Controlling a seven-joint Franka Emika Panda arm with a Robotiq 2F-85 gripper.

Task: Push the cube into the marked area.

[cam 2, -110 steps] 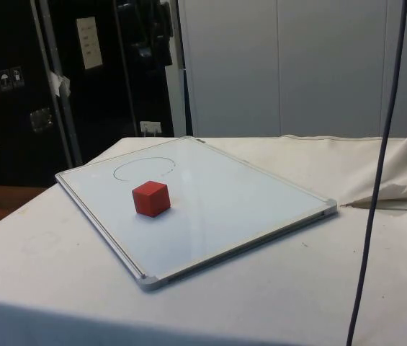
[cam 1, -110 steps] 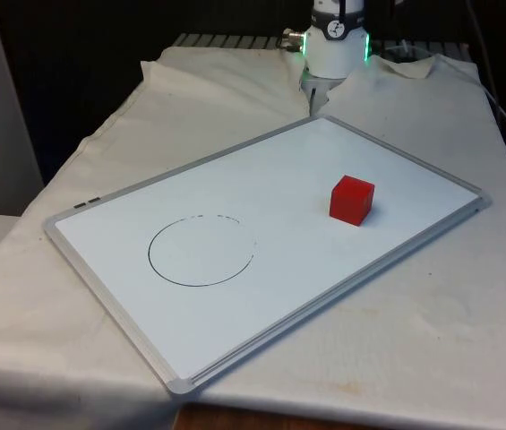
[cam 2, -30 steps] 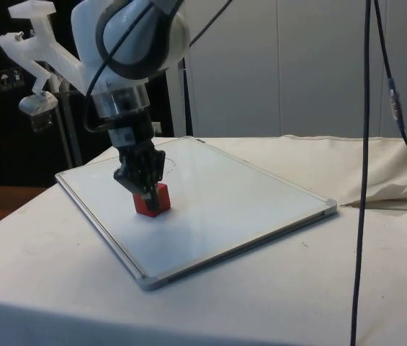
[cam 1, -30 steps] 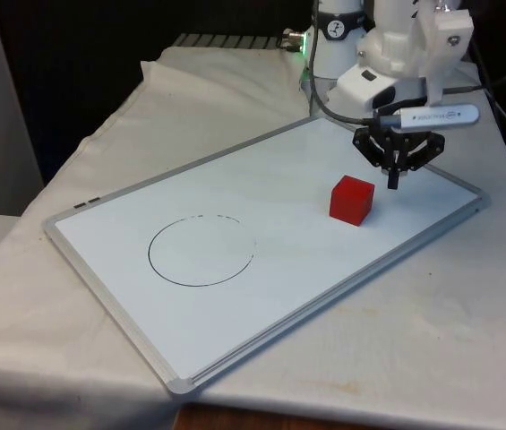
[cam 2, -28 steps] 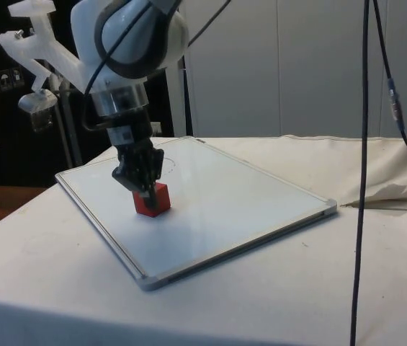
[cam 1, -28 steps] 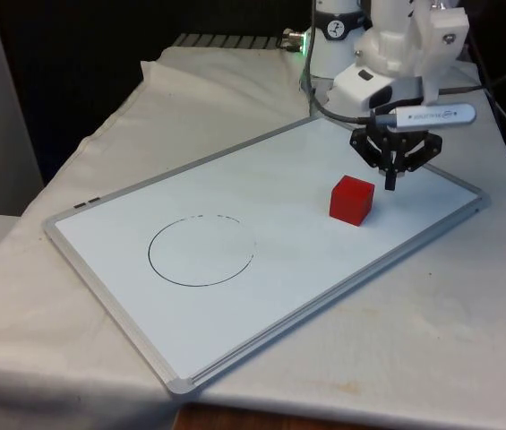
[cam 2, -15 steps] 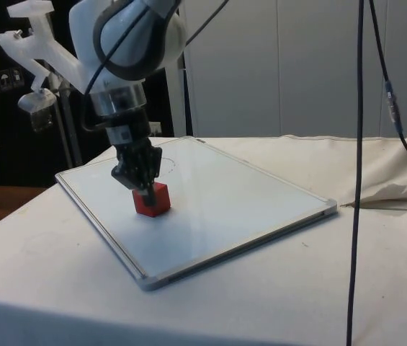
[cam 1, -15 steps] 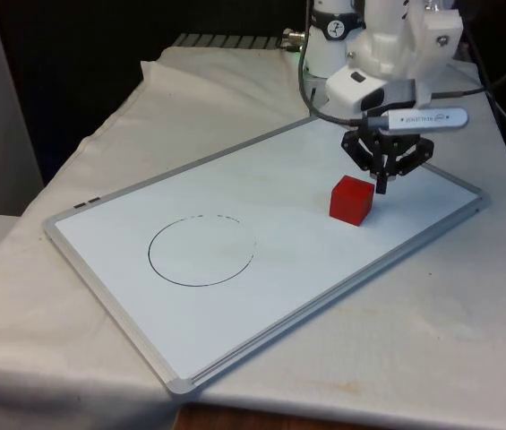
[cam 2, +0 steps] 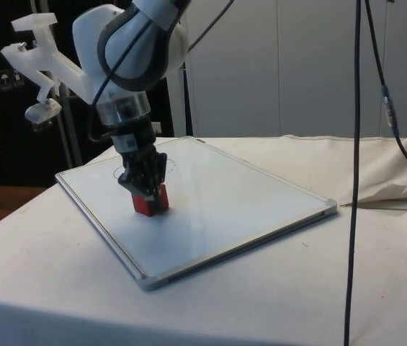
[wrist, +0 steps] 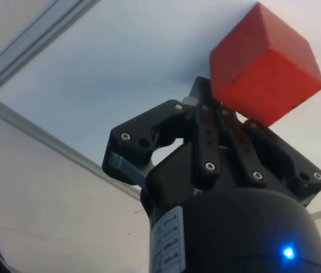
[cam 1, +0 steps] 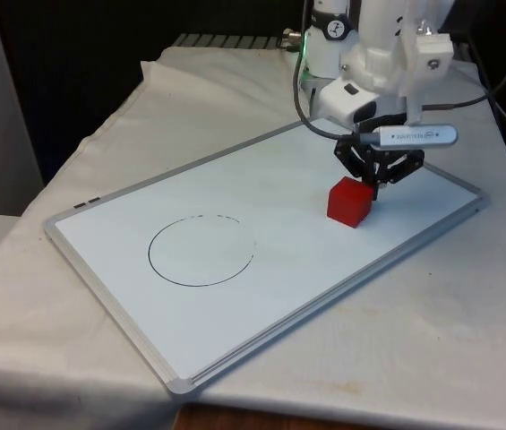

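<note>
A white cloth covers the table; the whiteboard (cam 1: 261, 296) lies flat on it. I have the gripper (cam 1: 376, 186), fingers closed together as a pusher, against the red cube (cam 1: 349, 201) on its right, opposite the drawn circle (cam 1: 201, 250) well left.

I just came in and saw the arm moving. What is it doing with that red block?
The white robot arm has its black tool shut and pressed against the far side of the small red cube. The cube sits on a flat whiteboard on the cloth-covered table. It looks ready to push the cube toward the black circle drawn on the board. The cube is well outside that circle.
</note>
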